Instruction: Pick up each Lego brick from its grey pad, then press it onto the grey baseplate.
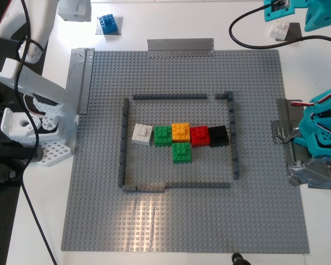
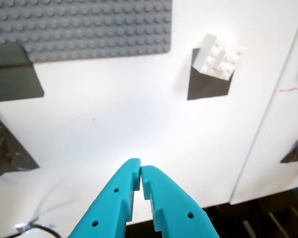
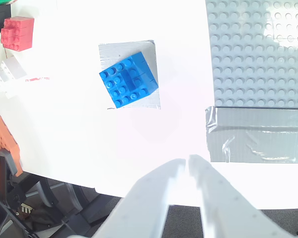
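Hiding no part of the white brick (image 1: 278, 30), a cable passes close by it

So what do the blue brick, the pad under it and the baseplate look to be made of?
The blue brick looks like glossy moulded plastic: crisp studs, bright saturated colour. Its pad seems to be silvery tape or foil, flat with a dull sheen; hard to say which. The grey baseplate looks like semi-matt studded plastic, with a soft glare.

The blue brick (image 3: 129, 80) sits on its silvery pad (image 3: 148, 49) and the white brick (image 2: 217, 61) on its dark pad (image 2: 206, 87) (both off the plate), beside the grey baseplate (image 1: 99, 210).
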